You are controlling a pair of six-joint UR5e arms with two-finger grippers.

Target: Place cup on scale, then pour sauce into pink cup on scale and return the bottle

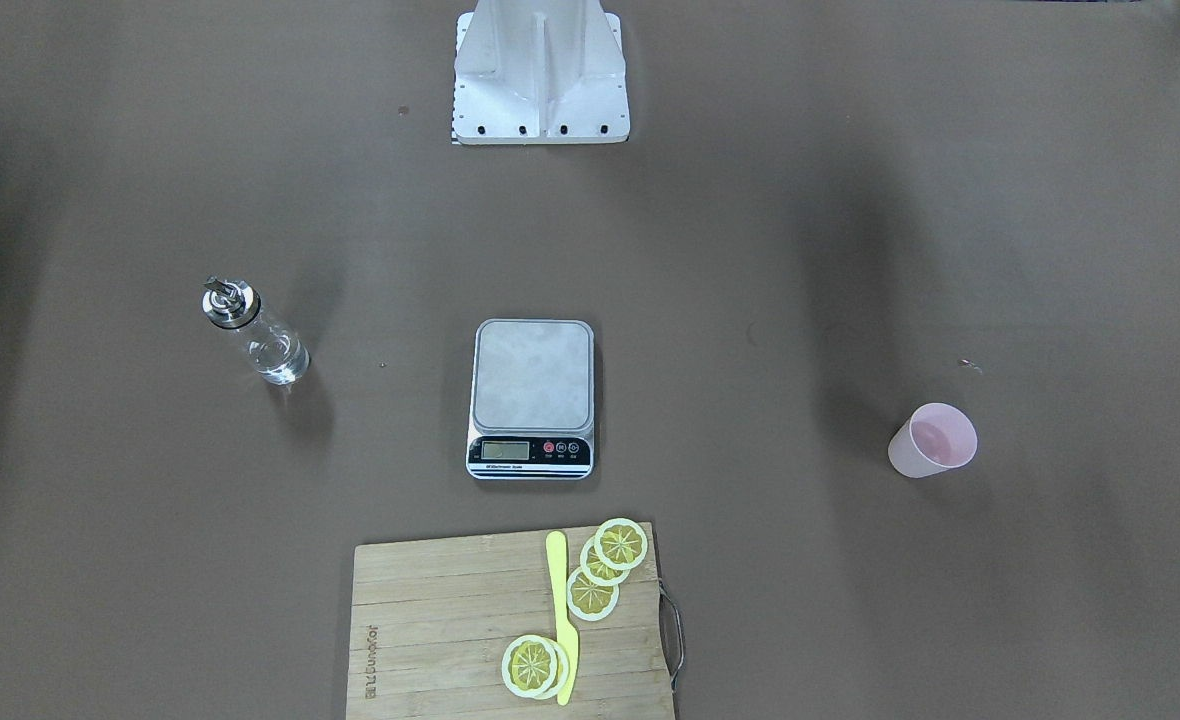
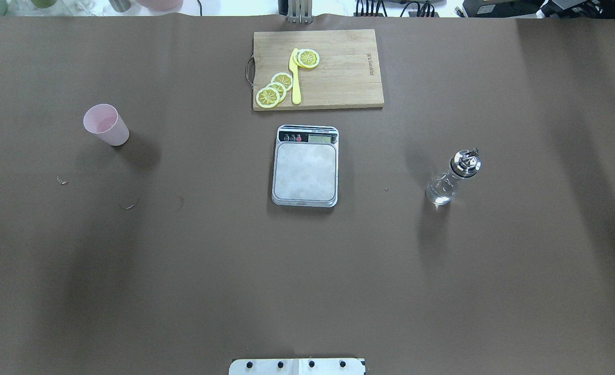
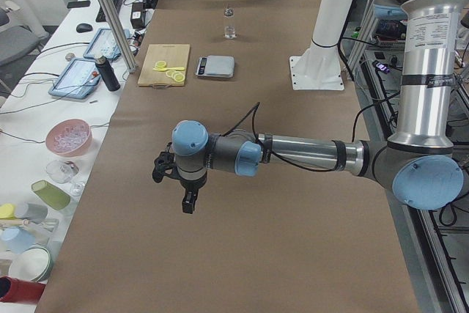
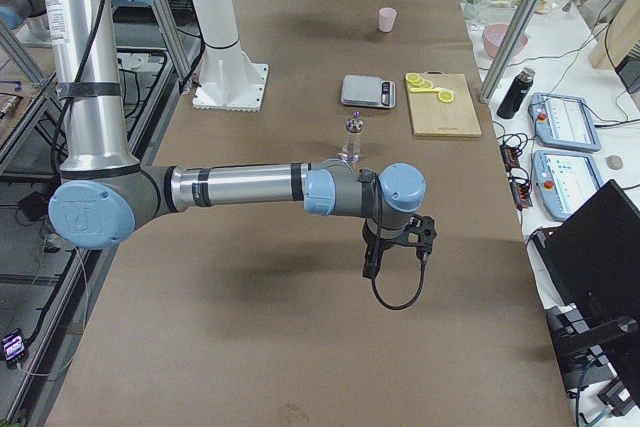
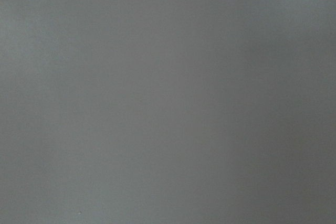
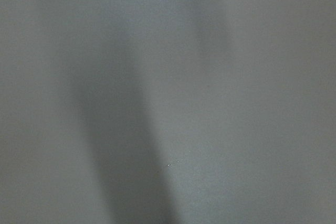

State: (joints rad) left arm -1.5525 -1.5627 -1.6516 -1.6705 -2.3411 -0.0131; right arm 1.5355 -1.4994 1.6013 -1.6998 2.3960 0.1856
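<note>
The pale pink cup (image 2: 105,124) stands upright on the brown table on my left side, but on the right in the front view (image 1: 935,440). The scale (image 2: 305,172) lies at the table's middle with its steel platform bare (image 1: 532,385). The clear glass bottle (image 2: 451,179) with its metal spout stands upright on my right side (image 1: 255,335). My left gripper (image 3: 187,201) hangs over the table's left end, far from the cup. My right gripper (image 4: 370,265) hangs over the right end, short of the bottle (image 4: 352,142). I cannot tell whether either gripper is open or shut.
A wooden cutting board (image 2: 339,78) lies beyond the scale with lemon slices (image 2: 273,91) and a yellow knife (image 2: 295,78) on it. The white robot base (image 1: 540,70) stands at the near edge. Both wrist views show only the table surface.
</note>
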